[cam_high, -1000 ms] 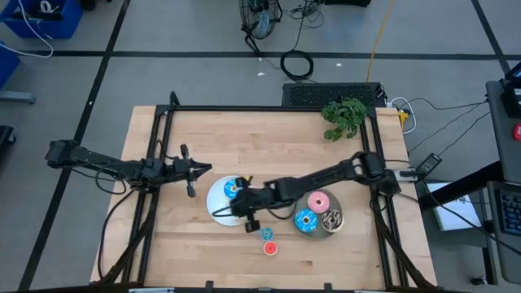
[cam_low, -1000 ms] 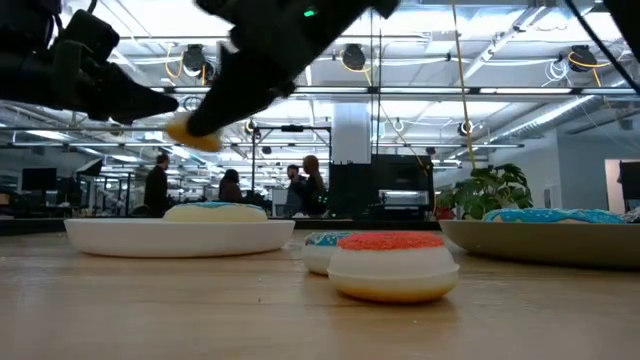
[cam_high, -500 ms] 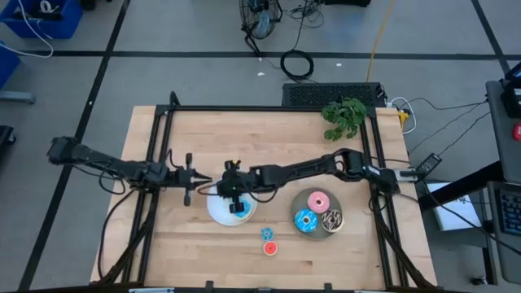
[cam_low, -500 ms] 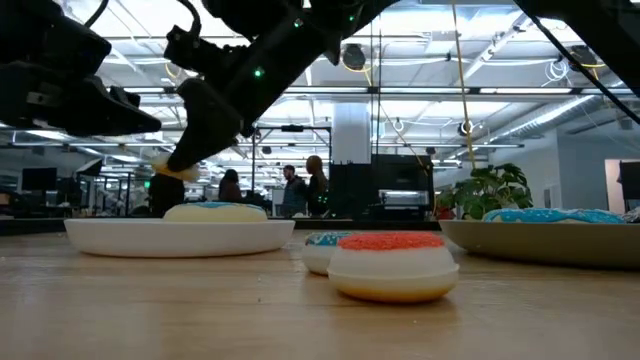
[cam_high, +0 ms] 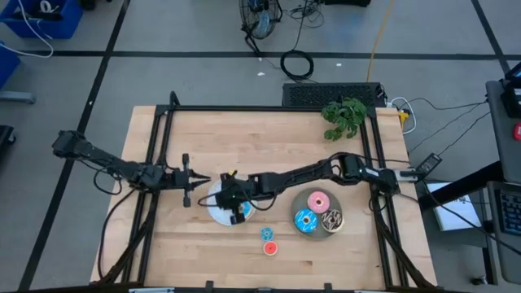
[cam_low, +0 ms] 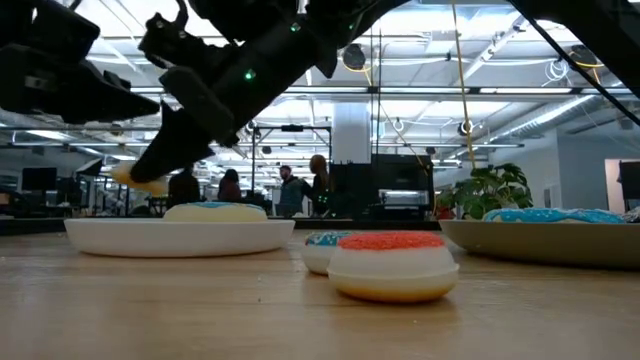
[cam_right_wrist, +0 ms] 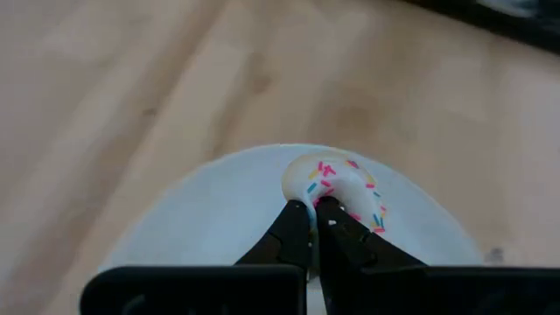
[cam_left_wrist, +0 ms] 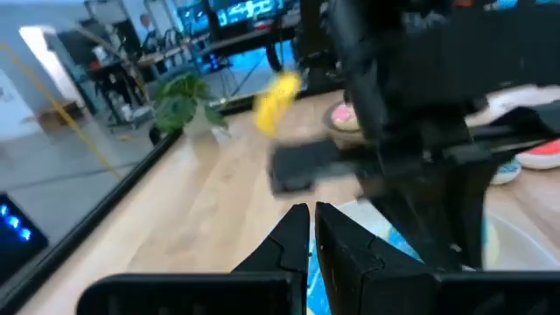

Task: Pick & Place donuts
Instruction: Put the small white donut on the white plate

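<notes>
I have the right hand point(cam_right_wrist: 315, 210) over the white plate point(cam_high: 213, 210) at the middle of the counter point(cam_high: 269, 138), pinched shut on the rim of a pale-iced donut with sprinkles point(cam_right_wrist: 337, 188); in the right wrist view the two fingertips meet on one edge of the ring, and the low view shows it hanging just above the plate's far left rim. Held that way with no visible sag, it reads to me as very light and fairly stiff, probably plastic or foam, so weight is no worry. The slick icing and a thin bite on one edge are the risk, since a quick swing could twist it loose. A blue-iced donut point(cam_high: 238, 209) already lies on this plate, partly under the arm. The grey plate point(cam_high: 310, 199) to the right holds a pink donut point(cam_high: 317, 201), another blue donut point(cam_high: 305, 220) and a brown one point(cam_high: 331, 219), and two tiny donuts, blue point(cam_high: 267, 234) and red point(cam_high: 270, 248), sit on bare wood between the plates, nearer the front. For those small ones I would close across the ring wall from above, one finger in the hole if it fits. The left hand point(cam_high: 195, 180) waits just beside the white plate, fingers closed on nothing.
</notes>
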Motion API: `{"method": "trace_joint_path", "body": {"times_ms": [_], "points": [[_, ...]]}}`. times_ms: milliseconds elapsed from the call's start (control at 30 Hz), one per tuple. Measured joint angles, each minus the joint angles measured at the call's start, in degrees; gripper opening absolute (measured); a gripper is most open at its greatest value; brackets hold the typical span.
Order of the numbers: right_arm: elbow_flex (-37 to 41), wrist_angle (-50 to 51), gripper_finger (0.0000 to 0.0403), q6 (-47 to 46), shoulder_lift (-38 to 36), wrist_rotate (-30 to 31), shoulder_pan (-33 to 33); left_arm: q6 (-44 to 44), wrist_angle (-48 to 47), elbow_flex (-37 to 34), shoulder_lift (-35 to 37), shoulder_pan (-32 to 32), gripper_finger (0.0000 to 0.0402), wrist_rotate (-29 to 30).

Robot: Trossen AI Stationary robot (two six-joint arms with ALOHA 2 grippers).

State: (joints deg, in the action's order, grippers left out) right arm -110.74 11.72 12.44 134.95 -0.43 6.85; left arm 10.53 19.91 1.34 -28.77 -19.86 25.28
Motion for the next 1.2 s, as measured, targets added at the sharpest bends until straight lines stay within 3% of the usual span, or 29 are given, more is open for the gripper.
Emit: {"method": "trace_joint_path", "body": {"times_ms": [133, 633, 1200], "points": [[0.0, -4.3, 0.0002, -2.5, 1.6, -2.3, 0.6, 0.8, -0.2, 0.0, 1.0, -2.2, 0.0031, -0.1], [0.0, -4.2, 0.0007, -4.1, 4.6, -2.6, 1.7, 2.7, -0.1, 0.0, 1.2, -4.1, 0.0031, 0.8], [0.0, -3.0, 0.0145, -5.1, 4.4, -5.9, 1.3, 1.8, -0.4, 0.0, 1.2, -4.1, 0.0031, 0.8]]}}
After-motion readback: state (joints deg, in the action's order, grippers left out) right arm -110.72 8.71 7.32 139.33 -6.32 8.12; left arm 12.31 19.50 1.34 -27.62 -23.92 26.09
